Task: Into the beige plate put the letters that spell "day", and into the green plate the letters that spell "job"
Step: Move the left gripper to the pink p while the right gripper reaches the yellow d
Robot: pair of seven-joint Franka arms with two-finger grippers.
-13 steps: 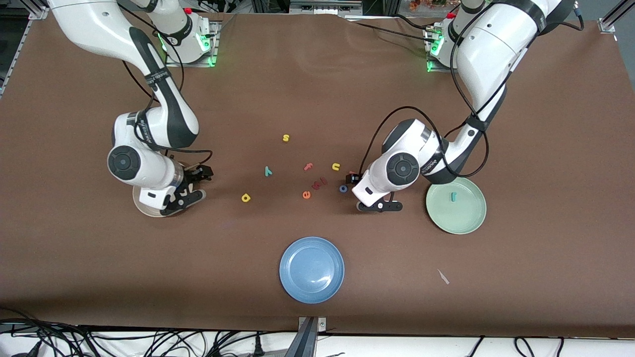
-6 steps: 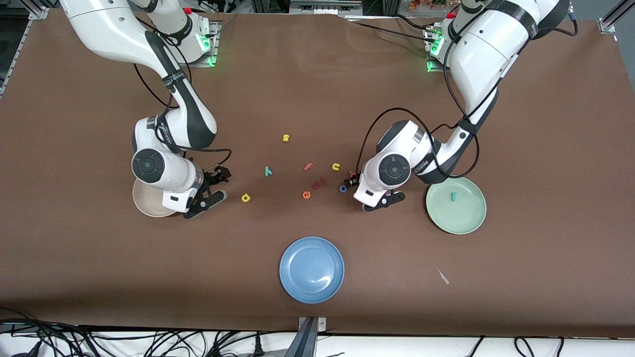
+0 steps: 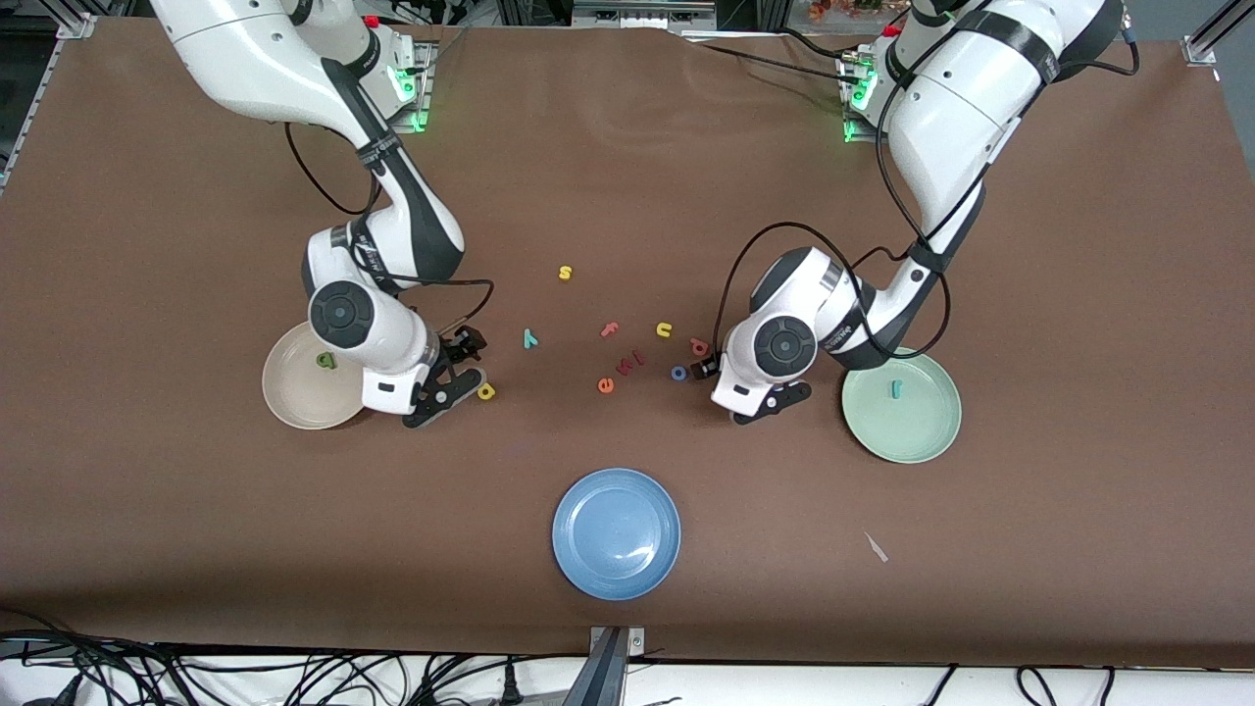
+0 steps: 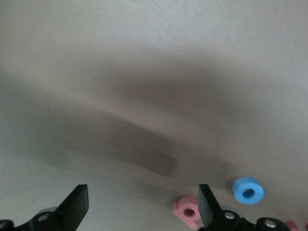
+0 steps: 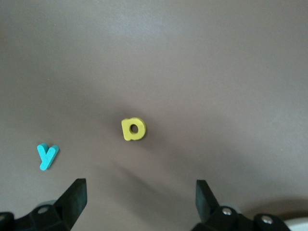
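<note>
The small green letter a (image 3: 325,361) lies in the smooth, round cream-beige plate (image 3: 294,407); a teal j (image 3: 894,389) lies in the matching pale mint-green plate (image 3: 907,439). The right gripper (image 5: 139,202), jaws wide and empty, hangs over the chunky yellow d (image 5: 133,129), the teal y (image 5: 46,156) nearby. The left wrist view alone shows the left gripper (image 4: 143,204) spread wide beside the pink b (image 4: 186,211) and blue ring-shaped o (image 4: 248,190).
</note>
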